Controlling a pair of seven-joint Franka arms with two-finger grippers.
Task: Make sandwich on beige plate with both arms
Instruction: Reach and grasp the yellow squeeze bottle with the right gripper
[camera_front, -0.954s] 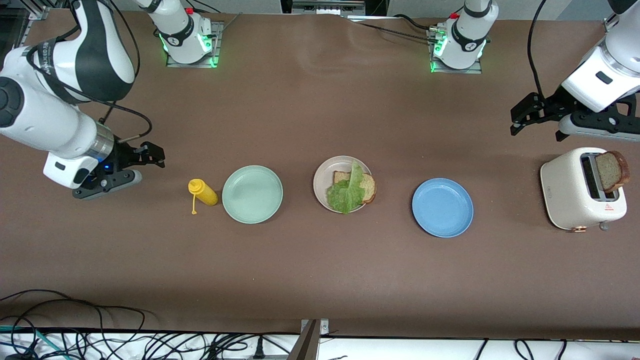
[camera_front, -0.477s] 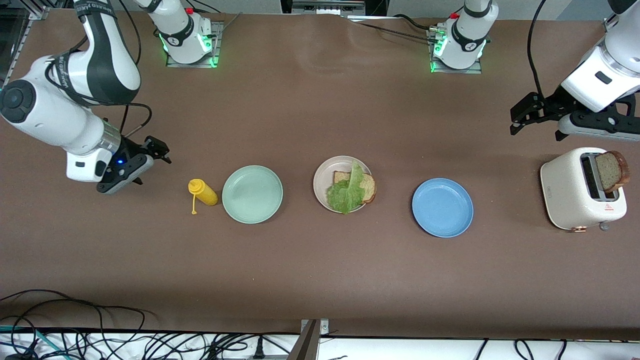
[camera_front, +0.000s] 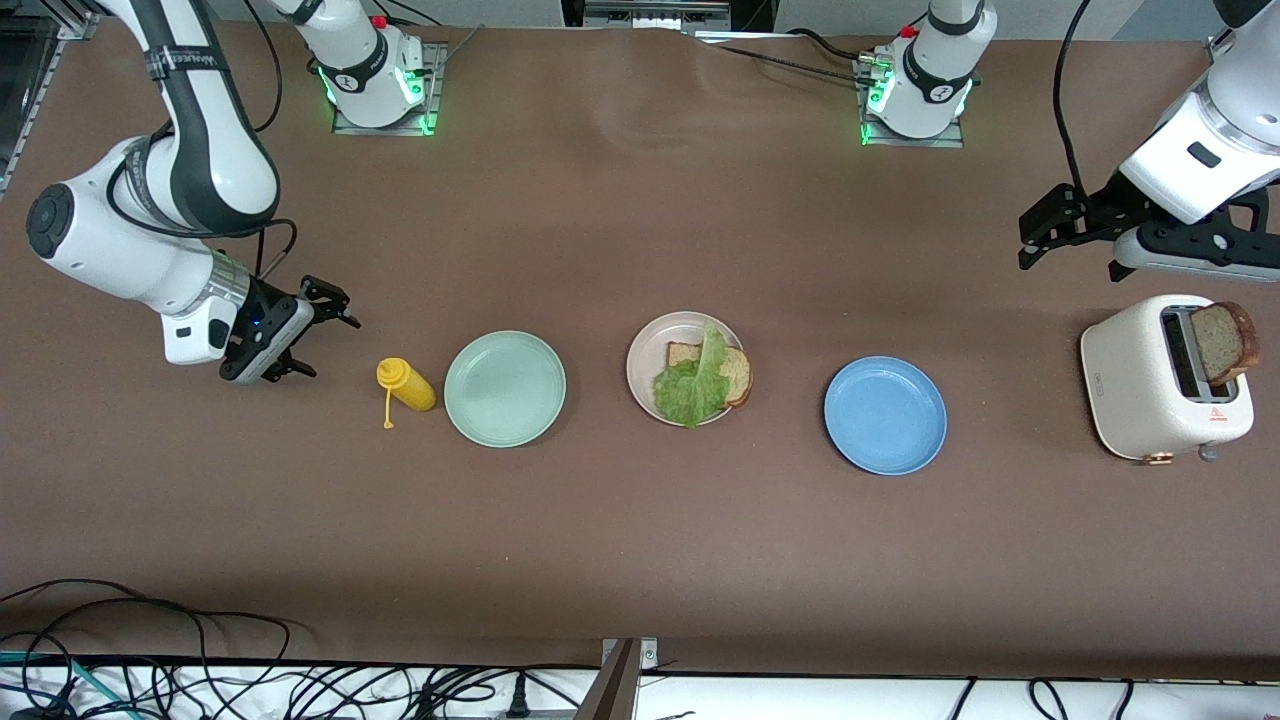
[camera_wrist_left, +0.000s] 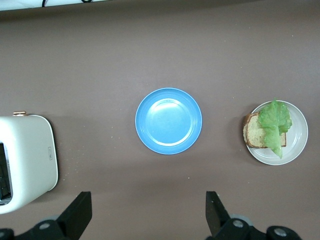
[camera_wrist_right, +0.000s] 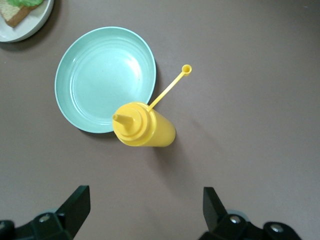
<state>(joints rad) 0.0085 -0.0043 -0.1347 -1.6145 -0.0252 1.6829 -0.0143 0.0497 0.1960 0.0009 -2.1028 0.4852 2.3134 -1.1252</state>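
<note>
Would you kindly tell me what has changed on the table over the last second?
The right end effector, open and empty, swung toward the yellow mustard bottle. The left end effector stayed open near the toaster; plates and food did not move.

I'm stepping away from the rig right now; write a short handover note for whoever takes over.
Right gripper: open, empty, well above the table beside the yellow mustard bottle.
Left gripper: open, empty, above the table by the toaster; that arm waits.
Beige plate: between the mint-green plate and blue plate, holding one bread slice with lettuce on it.
Done: bottom slice, lettuce.
Left: second slice, sticking out of the toaster, goes on top.
</note>
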